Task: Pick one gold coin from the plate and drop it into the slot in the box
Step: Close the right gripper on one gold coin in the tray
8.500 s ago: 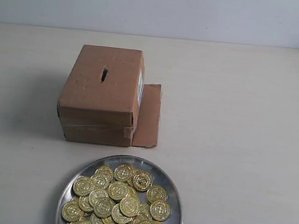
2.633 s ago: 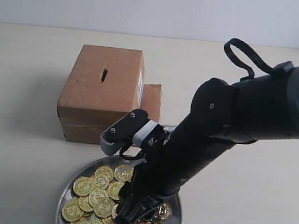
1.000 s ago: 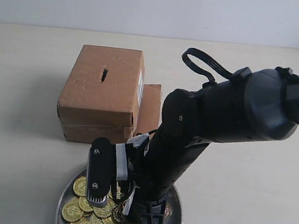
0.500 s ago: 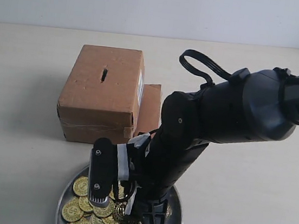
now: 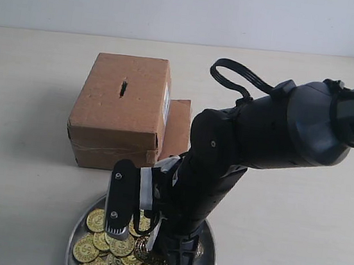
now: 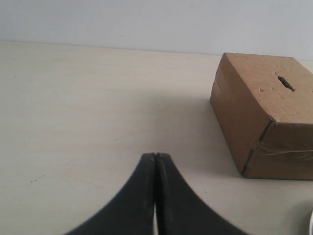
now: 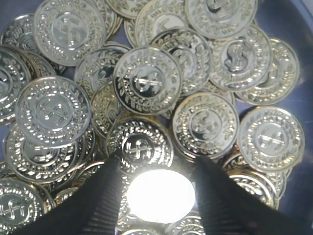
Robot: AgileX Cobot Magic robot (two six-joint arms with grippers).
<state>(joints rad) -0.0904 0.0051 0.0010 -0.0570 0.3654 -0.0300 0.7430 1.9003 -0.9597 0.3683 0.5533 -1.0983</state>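
My right claw (image 7: 157, 162) hangs low over the plate (image 5: 77, 226), its fingers (image 7: 98, 208) spread to either side of one glaring gold coin (image 7: 160, 196) on the heap; whether they grip it, I cannot tell. The other gold coins (image 5: 95, 243) lie piled and overlapping in the plate, near the front of the desk (image 5: 293, 240); the box (image 5: 118, 109) stands just behind it, the slot (image 5: 123, 88) in its top face. My left claw (image 6: 155, 161) is pressed together, over bare desk beside the box.
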